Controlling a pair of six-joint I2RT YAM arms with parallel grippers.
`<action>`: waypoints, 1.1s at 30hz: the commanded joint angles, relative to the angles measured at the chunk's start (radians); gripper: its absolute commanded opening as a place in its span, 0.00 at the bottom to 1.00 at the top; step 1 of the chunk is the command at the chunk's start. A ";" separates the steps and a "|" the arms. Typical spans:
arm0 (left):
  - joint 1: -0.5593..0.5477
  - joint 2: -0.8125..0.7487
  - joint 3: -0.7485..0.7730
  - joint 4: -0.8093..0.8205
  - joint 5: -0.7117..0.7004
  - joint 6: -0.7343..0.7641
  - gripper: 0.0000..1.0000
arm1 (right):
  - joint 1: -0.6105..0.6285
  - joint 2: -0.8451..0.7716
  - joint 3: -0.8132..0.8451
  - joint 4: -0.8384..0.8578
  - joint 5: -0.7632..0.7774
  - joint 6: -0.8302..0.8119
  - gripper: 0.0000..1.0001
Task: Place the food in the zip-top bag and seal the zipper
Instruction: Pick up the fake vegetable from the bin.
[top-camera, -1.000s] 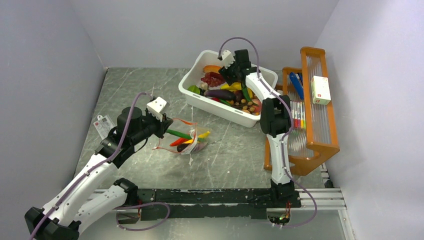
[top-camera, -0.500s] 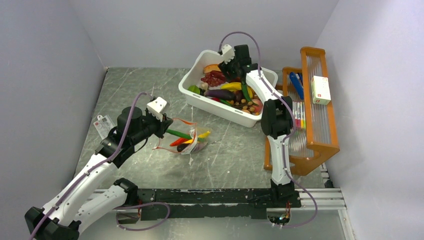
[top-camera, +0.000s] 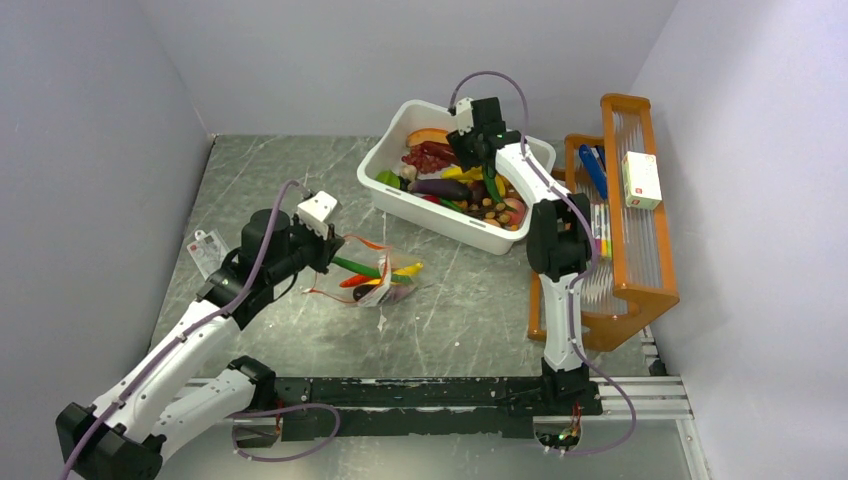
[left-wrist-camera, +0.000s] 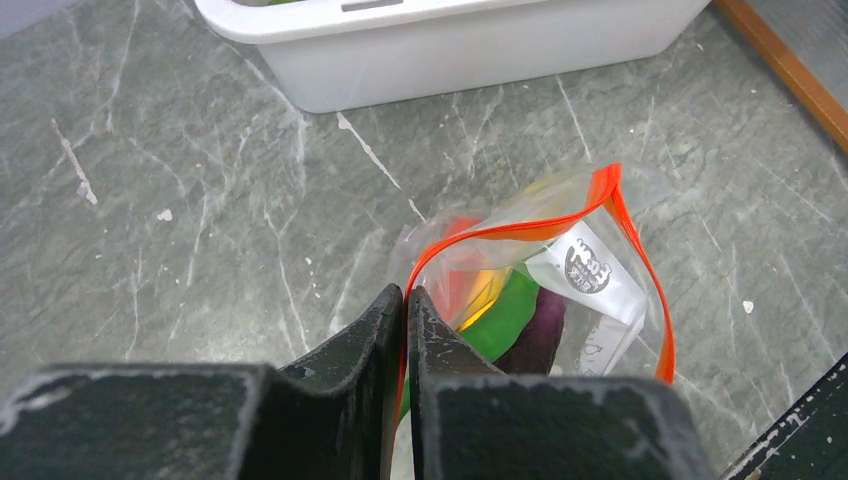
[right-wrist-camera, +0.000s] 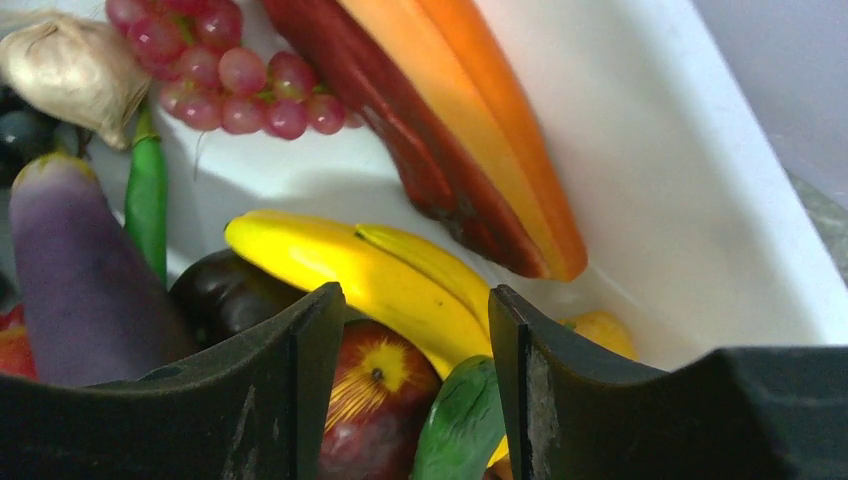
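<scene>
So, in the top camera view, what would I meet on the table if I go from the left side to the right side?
A white tag → left gripper → zip-top bag, pinched by that gripper → white tub → wooden rack.

Nothing really readable here, tbh. The white label (left-wrist-camera: 590, 275) on the zip-top bag (left-wrist-camera: 500, 265) has a round dark logo. Lettering's too blurry.

bag (top-camera: 378, 283) is lying on surface (top-camera: 450, 310) | tub (top-camera: 455, 228) is sitting behind it, to the right | rack (top-camera: 640, 285) is standing right of tub | food (top-camera: 440, 187) is lying in bag and tub
</scene>
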 joint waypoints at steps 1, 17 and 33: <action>0.017 -0.003 -0.002 0.042 -0.013 0.010 0.07 | -0.002 -0.057 0.003 -0.055 -0.054 -0.056 0.55; 0.039 0.020 0.001 0.048 0.036 0.002 0.07 | -0.002 -0.106 -0.025 -0.277 -0.409 -0.070 0.67; 0.041 -0.001 0.000 0.047 0.036 0.001 0.07 | 0.019 -0.034 -0.014 -0.286 -0.307 -0.098 0.50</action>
